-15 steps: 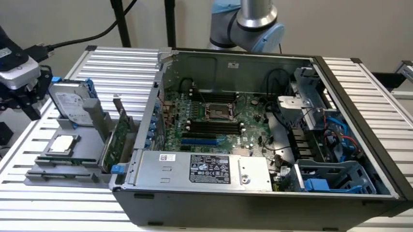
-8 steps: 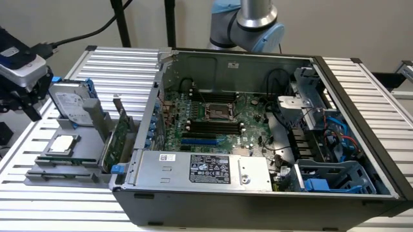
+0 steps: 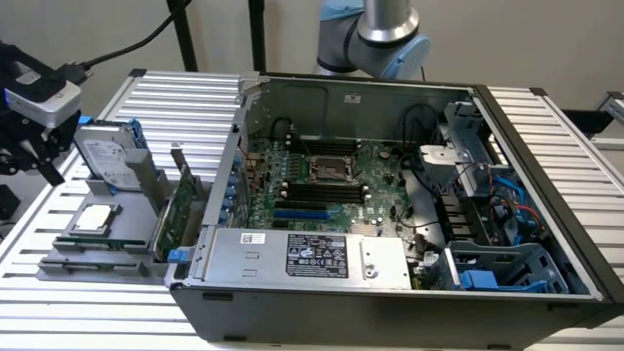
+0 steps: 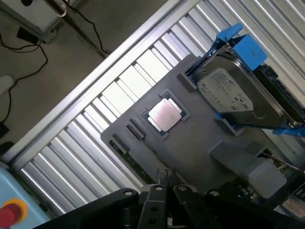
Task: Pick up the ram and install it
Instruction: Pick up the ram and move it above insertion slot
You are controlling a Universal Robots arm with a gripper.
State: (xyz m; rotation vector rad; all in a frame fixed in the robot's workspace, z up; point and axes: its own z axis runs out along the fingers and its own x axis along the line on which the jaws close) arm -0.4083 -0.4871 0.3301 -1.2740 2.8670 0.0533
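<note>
While the open computer case (image 3: 390,307) takes up most of the slatted table (image 3: 546,124) in the exterior view, the gripper (image 3: 44,170) hangs at the far edge of the exterior view's left, above and outside a gray holder (image 3: 63,272). It looks apart from everything on the holder. The ram (image 3: 98,244) lies low in the holder as a slim green stick, just in front of the square processor chip (image 3: 95,218). A hard drive (image 3: 102,157) stands behind them, and the large expansion card (image 3: 175,216) stands upright between the holder and the case wall. Inside the case the motherboard (image 3: 332,183) lies exposed, its black memory slots (image 3: 322,191) in a row below the processor socket. The arm (image 3: 385,29) rises behind the case.

From the wrist view, the gripper (image 4: 165,175) shows its two fingers drawn together to a narrow point, with nothing clamped between them. The tip hovers over the holder (image 4: 200,143) near its edge, close to one end of the ram (image 4: 138,164), which runs as a thin green strip along that edge. I cannot tell whether the tip touches it. The processor chip (image 4: 165,114) sits in its square recess near the ram, and the hard drive (image 4: 228,90) with blue brackets lies farther along the holder.
</note>
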